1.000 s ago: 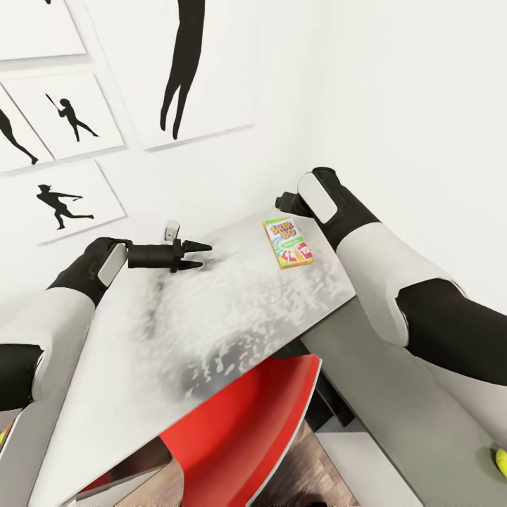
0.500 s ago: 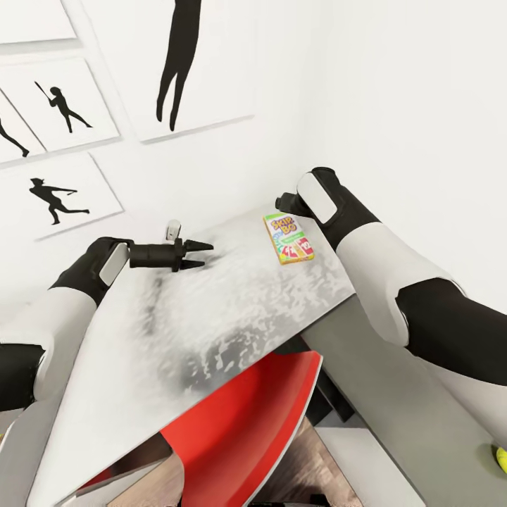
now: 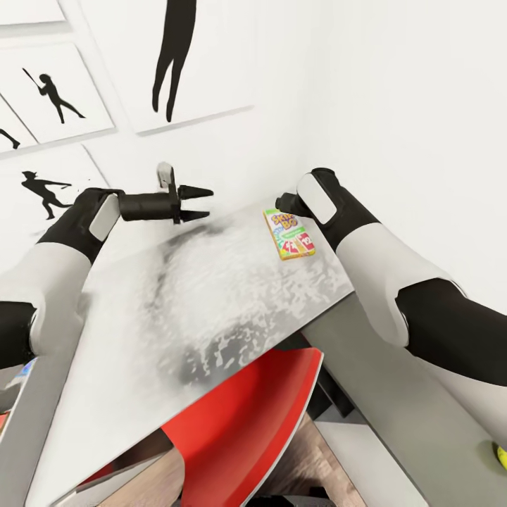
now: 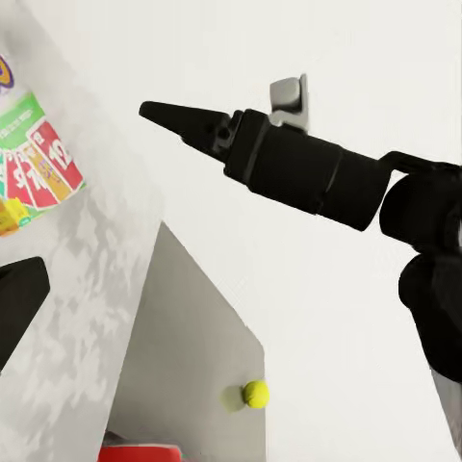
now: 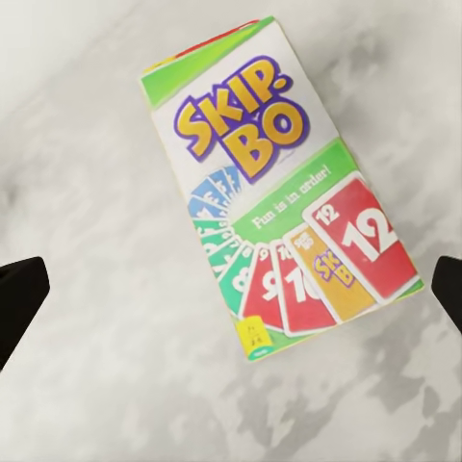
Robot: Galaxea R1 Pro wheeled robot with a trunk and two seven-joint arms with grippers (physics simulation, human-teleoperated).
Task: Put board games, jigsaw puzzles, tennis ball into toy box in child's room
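The orange-green "Skip-Bo" board game [image 3: 289,234] lies flat on the white table [image 3: 211,296] near the wall corner. My right gripper [image 5: 231,289] hovers just above it, open, a dark fingertip on either side of the box [image 5: 279,192] and not touching it. My left gripper [image 3: 201,203] is held above the table's far edge, to the left of the box, open and with nothing in it. The tennis ball [image 3: 501,456] sits at the table's near right end, also seen as a small yellow-green ball [image 4: 255,393] in the left wrist view. The toy box, the jigsaw puzzles and the bed are out of view.
White walls with framed black silhouette pictures [image 3: 49,98] close the far side of the table. A red chair [image 3: 246,415] is pushed under the table's near edge. The table's grey side panel [image 3: 394,394] runs under my right arm.
My left arm has lifted, raising its open gripper from the table top to above the far edge. The right gripper stays over the Skip-Bo box. The view shifted slightly.
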